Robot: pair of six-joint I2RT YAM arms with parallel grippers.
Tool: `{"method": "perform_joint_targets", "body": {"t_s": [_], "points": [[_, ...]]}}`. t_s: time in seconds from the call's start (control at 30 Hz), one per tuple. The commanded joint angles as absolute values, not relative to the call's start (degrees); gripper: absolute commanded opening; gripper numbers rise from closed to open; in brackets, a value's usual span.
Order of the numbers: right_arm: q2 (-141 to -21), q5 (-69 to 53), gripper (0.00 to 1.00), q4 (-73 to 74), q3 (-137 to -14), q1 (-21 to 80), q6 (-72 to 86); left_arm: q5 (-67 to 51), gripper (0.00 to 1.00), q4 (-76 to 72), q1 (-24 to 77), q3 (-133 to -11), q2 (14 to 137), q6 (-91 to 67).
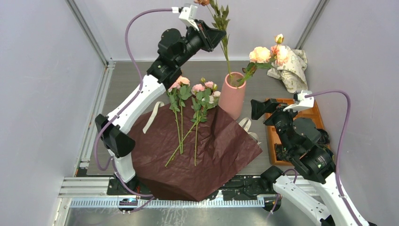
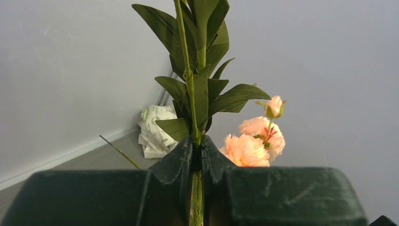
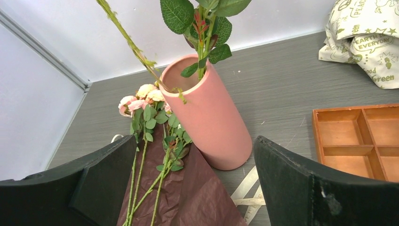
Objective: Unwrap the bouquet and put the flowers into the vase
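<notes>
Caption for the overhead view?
Left tool holds a leafy stem in the vase; more flowers lie on dark red paper.

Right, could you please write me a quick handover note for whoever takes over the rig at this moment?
Left gripper: shut on a leafy stem, its lower end at the vase mouth.
Right gripper: open, empty, facing the vase.
Done: dark red paper spread flat; one peach rose stem in the vase.
To do: lower and release the held stem, then move the flowers lying on the paper.

Grey table (image 1: 131,80) under vase (image 1: 232,98), tray (image 1: 271,141), red paper (image 1: 221,150)
</notes>
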State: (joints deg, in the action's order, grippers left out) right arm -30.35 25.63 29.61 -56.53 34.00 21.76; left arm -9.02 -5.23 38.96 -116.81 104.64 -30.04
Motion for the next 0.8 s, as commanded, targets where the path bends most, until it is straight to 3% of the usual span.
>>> {"method": "perform_joint_targets", "body": {"t_s": [0.0,0.37,0.6,0.77], "points": [[-30.18,25.81,1.00,27.91,-56.62,33.87,21.50,-9.40,0.12,-10.14,39.16,-113.69,106.04,-31.22],[-31.44,24.61,0.99,26.12,-55.14,33.88,22.10,-10.28,0.15,-6.93,39.76,-107.29,109.78,-33.21],[-31.71,24.15,1.00,25.26,-54.35,33.84,22.53,-10.76,0.34,-2.59,40.76,-106.35,109.11,-33.19],[-32.64,23.08,1.00,24.17,-53.66,33.87,23.38,-9.74,0.41,-1.35,41.22,-102.22,104.24,-32.14]]}}
